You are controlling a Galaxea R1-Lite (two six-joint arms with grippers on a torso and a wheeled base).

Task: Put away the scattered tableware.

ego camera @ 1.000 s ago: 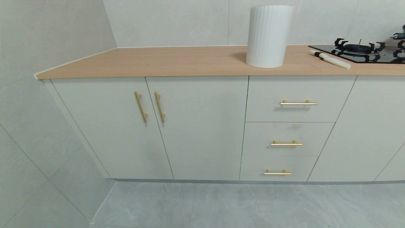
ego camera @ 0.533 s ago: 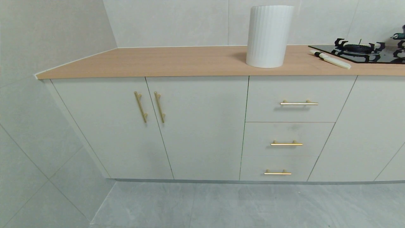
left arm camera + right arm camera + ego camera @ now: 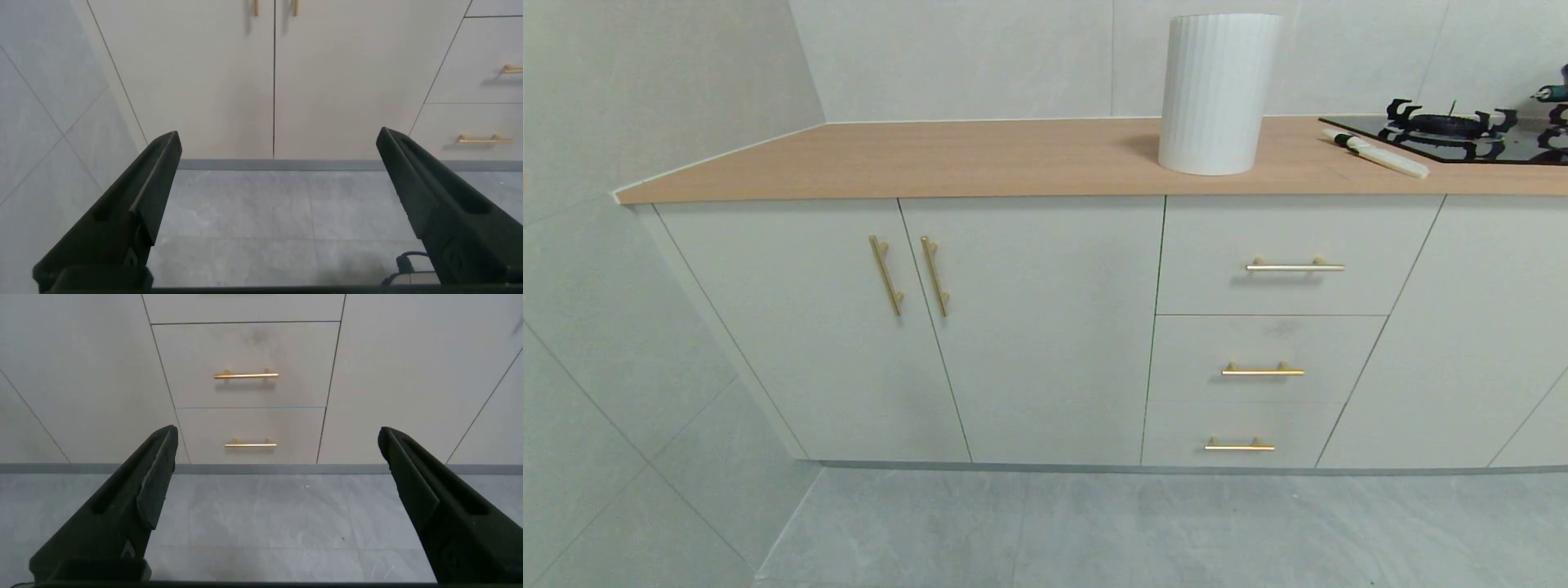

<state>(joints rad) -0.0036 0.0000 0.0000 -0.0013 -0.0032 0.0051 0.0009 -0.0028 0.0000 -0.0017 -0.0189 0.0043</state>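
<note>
Nothing has shifted since the earlier frames. The left pincer (image 3: 278,139) hangs wide open before the double cabinet doors (image 3: 915,327). The right pincer (image 3: 278,434), equally spread, faces the drawers (image 3: 1262,359). On the surface (image 3: 980,159) stands a white ribbed container (image 3: 1217,91), its contents hidden. Right of it lies a white knife (image 3: 1376,153), just beside the stove (image 3: 1462,135).

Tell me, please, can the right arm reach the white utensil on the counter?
Probably not yet: the right gripper hangs low, facing the lower drawers, while the white utensil lies up on the counter.
</note>
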